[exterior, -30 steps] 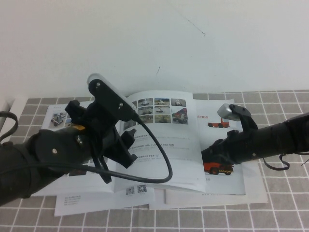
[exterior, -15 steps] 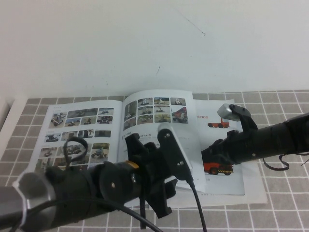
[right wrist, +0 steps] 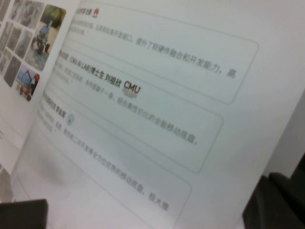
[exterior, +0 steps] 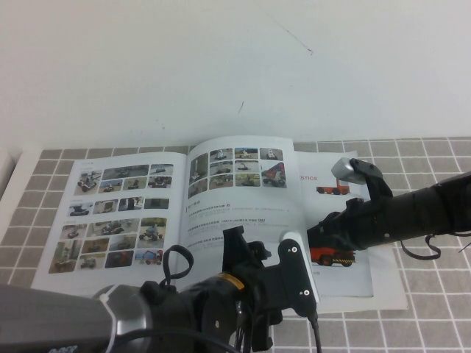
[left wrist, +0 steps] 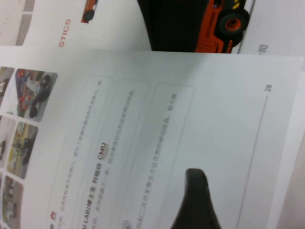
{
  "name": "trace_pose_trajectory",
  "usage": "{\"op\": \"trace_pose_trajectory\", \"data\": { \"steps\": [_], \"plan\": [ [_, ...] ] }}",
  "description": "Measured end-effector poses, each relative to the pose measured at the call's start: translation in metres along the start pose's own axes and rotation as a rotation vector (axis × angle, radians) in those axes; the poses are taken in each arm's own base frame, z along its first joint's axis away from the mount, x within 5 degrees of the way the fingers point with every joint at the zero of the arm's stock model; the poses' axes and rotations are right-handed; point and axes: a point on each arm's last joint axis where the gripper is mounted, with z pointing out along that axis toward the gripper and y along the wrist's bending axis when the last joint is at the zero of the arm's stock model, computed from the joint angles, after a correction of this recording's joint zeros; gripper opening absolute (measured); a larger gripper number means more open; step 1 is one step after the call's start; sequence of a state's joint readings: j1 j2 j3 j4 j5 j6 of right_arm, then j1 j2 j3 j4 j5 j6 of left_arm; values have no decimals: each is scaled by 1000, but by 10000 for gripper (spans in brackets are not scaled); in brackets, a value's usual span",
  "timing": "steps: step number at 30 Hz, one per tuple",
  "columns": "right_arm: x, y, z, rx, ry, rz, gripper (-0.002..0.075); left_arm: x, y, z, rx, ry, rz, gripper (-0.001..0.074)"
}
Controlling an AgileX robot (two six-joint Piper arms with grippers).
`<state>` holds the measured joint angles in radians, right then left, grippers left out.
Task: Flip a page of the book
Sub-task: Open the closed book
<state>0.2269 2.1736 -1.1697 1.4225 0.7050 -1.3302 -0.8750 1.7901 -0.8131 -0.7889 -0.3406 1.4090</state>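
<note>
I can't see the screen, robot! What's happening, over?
Left gripper above thin glossy white booklet, jaws open, empty. Right gripper by text page outer edge. Orange-truck brochure underneath.

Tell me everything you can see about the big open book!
The book lies open and flat on the grey tiled table. It is thin, glossy and white. Its left page is filled with small vehicle photos; its right page has photos above lines of text. It rests on other papers, overlapping a brochure with orange-red trucks.
</note>
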Motion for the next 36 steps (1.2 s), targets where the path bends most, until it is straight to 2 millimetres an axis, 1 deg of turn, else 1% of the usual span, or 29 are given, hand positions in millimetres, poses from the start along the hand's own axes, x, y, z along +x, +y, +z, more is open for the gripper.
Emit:
{"op": "trace_pose_trajectory", "data": {
  "steps": [4,9,13,19,24,26,29,33,35,36],
  "plan": [
    [0,0,0,0,0,0,-3,-3,6,1,-53,-14,-30,460],
    [0,0,0,0,-1,1,-3,-16,16,1,-82,-54,-85,459],
    [0,0,0,-2,0,3,-3,-22,19,2,-84,-73,-109,459],
    [0,0,0,-2,-2,4,-3,-23,14,2,-26,-65,-106,459],
    [0,0,0,-5,-2,6,-3,-23,19,2,-82,-75,-98,459],
    [0,0,1,-7,-1,8,-3,-21,25,2,-124,-75,-95,459],
    [1,0,1,-10,-2,13,-3,-11,40,4,-200,-47,-114,459],
    [1,0,1,-12,-3,14,-3,9,65,4,-321,27,-185,459],
    [1,0,1,-12,-3,14,-3,23,79,2,-403,92,-227,459],
    [1,0,1,-12,-3,14,-3,27,82,1,-425,112,-238,459]
  ]
}}
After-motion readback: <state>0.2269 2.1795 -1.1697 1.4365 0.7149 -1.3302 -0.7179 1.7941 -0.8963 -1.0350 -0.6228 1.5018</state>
